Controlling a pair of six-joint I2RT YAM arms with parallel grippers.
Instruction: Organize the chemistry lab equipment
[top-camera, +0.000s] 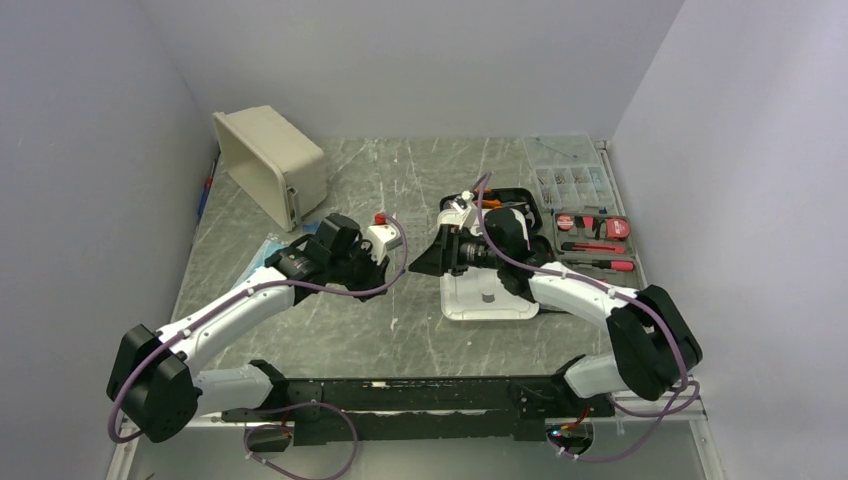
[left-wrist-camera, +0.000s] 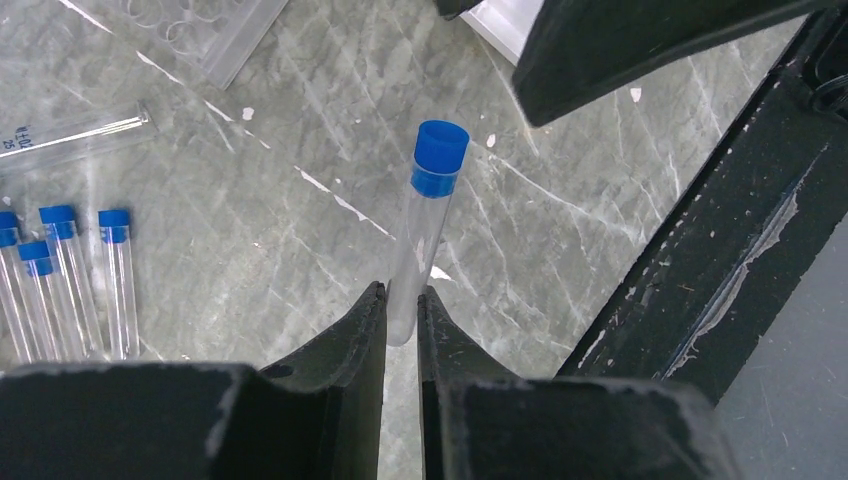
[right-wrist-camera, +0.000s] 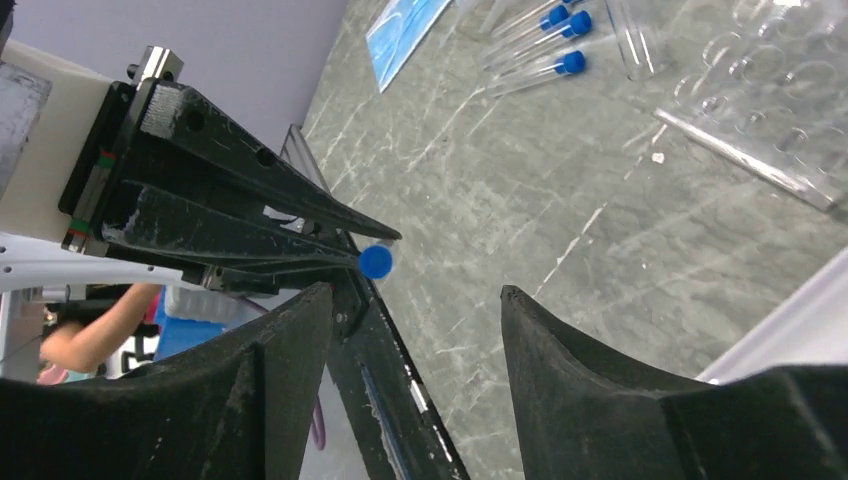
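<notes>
My left gripper (left-wrist-camera: 400, 295) is shut on the lower end of a clear test tube (left-wrist-camera: 420, 250) with a blue cap (left-wrist-camera: 440, 145), holding it above the table. My right gripper (right-wrist-camera: 420, 292) is open and empty, facing the left one, whose fingers (right-wrist-camera: 250, 220) and the held tube's cap (right-wrist-camera: 376, 261) show just beyond its left finger. Several more blue-capped tubes (left-wrist-camera: 60, 270) lie on the table, also in the right wrist view (right-wrist-camera: 545, 40). A clear perforated rack (right-wrist-camera: 760, 120) lies flat near them, next to a clear graduated tube (left-wrist-camera: 70, 135). Light-blue translucent pieces (right-wrist-camera: 400, 30) lie further off.
A white tray (top-camera: 490, 305) sits under the right arm. A beige bin (top-camera: 270, 165) lies tipped on its side at the back left. A black case of red-handled tools (top-camera: 590, 245) and a clear parts box (top-camera: 570, 175) sit at the back right.
</notes>
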